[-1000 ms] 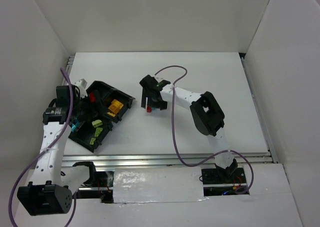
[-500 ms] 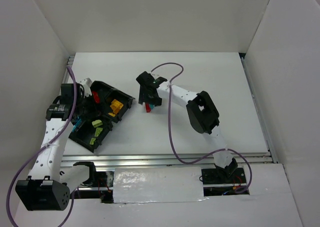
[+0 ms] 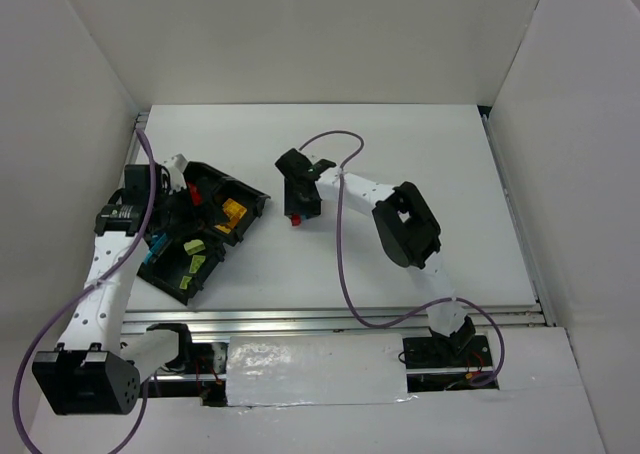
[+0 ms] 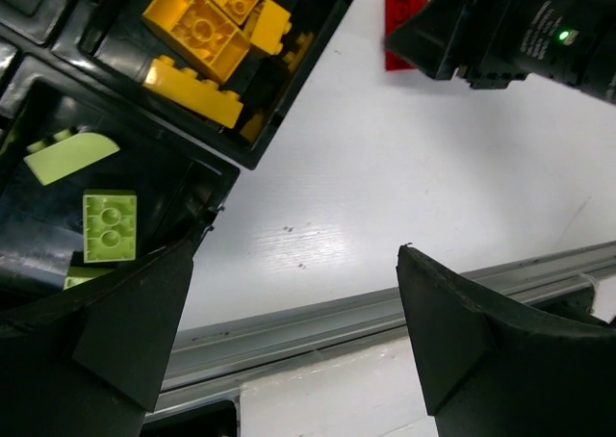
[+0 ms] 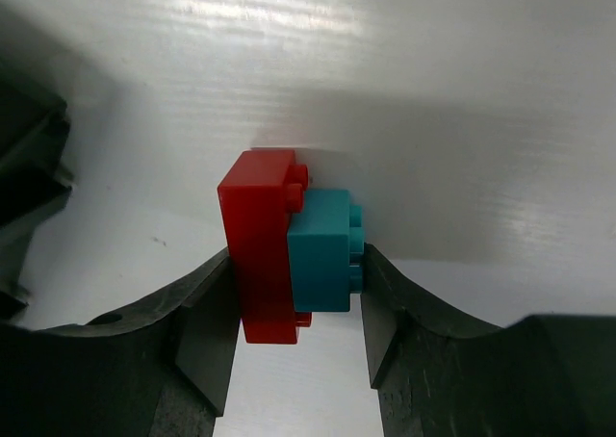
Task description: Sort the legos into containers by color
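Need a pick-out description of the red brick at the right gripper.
On the white table, right of the black tray, look between the right gripper's fingers. The red brick there is the only red one outside the tray, a cyan brick against its side.

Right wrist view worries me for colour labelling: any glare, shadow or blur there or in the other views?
Right wrist: glare streaks on the white table, a soft shadow behind the sharp red plastic brick and cyan plastic brick. Left wrist: mild sheen on the table, yellow plastic bricks crisp. Top external: even light, bricks tiny.
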Controlling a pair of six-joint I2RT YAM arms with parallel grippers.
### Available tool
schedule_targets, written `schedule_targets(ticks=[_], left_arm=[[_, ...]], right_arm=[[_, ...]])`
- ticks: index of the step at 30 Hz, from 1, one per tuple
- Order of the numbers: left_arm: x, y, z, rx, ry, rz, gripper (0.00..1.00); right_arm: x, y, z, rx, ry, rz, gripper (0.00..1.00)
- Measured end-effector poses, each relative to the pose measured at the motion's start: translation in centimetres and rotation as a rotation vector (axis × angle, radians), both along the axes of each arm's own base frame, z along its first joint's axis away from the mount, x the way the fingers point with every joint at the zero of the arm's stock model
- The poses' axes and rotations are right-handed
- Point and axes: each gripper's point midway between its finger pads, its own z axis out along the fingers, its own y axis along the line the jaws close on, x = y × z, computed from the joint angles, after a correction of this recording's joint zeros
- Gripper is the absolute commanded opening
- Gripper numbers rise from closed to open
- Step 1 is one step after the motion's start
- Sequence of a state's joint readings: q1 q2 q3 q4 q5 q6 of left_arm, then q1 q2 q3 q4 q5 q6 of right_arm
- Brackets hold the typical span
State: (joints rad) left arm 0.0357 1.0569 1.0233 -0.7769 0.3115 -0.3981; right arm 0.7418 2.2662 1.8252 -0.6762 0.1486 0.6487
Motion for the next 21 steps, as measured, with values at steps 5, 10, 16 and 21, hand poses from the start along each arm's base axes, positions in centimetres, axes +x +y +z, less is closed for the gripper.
schedule_targets(ticks=[5, 10, 16, 21], left_arm=[[0.6, -1.7, 1.0, -0.105, -0.024, -0.027, 0.99], [1.6, -4.7, 2.7, -0.298, -0.062, -0.049, 0.99], [1.7, -10.0, 5.5, -0.445, -0.084, -0.125, 0.99], [2.2, -12.9, 7.2, -0.533, -0.069, -0.147, 1.0]], right_arm=[[-2.3, -1.0, 0.6, 0.025, 0.018, 0.064, 0.0], [-6.1, -2.0, 6.8, 0.152, -0.033, 0.133, 0.0], [-11.0, -0.1, 19.5, 0.51, -0.24, 0.302, 0.0], [-13.4, 0.4, 23.3, 0.626, -0.298, 0.38, 0.0]])
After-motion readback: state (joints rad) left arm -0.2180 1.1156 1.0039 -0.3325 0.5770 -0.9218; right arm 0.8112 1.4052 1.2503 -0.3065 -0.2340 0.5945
